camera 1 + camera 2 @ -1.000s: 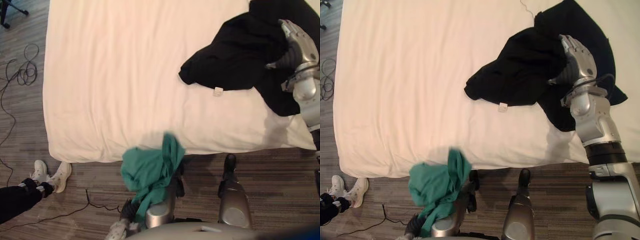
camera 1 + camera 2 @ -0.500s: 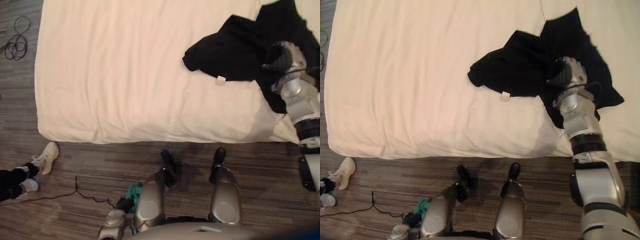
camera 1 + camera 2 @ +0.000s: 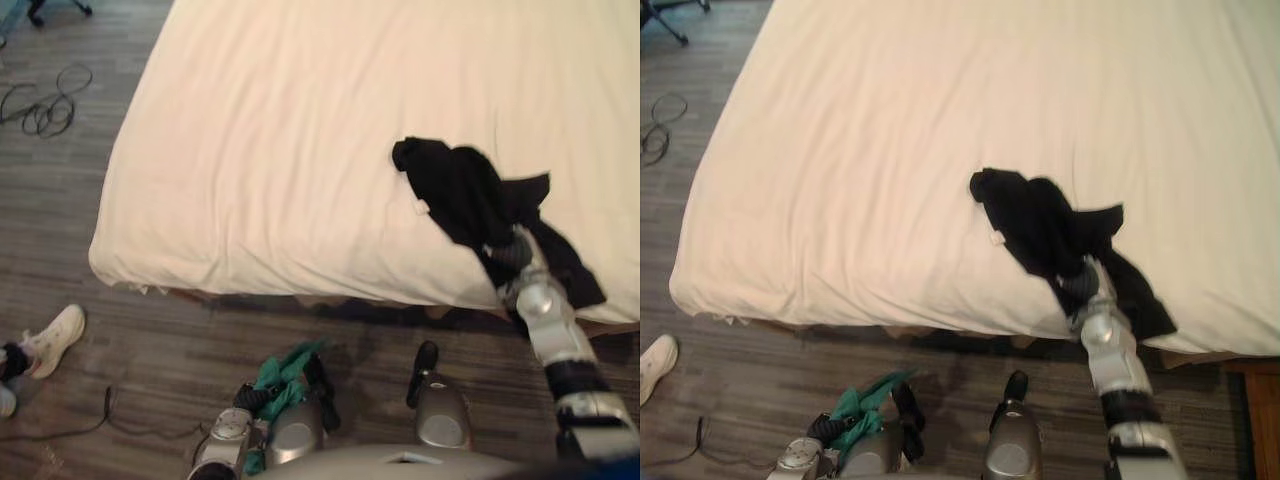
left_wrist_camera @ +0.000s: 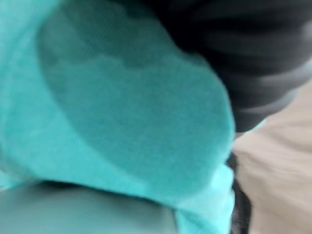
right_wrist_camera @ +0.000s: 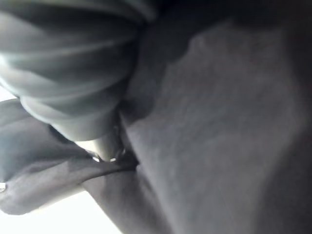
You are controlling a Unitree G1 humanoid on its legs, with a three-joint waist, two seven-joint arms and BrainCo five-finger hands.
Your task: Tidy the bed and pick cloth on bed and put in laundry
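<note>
**Legible Markings: None**

No text, number or sign is legible. A small white sewn-in tag (image 3: 997, 239) sits at the edge of the crumpled black fabric garment (image 3: 1040, 220) on the cream bed sheet (image 3: 890, 150). Its print is too small to read.

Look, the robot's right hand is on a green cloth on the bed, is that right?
No. The left eye view shows the right hand on a black cloth on the bed, not a green one. The green cloth is down off the bed.
</note>
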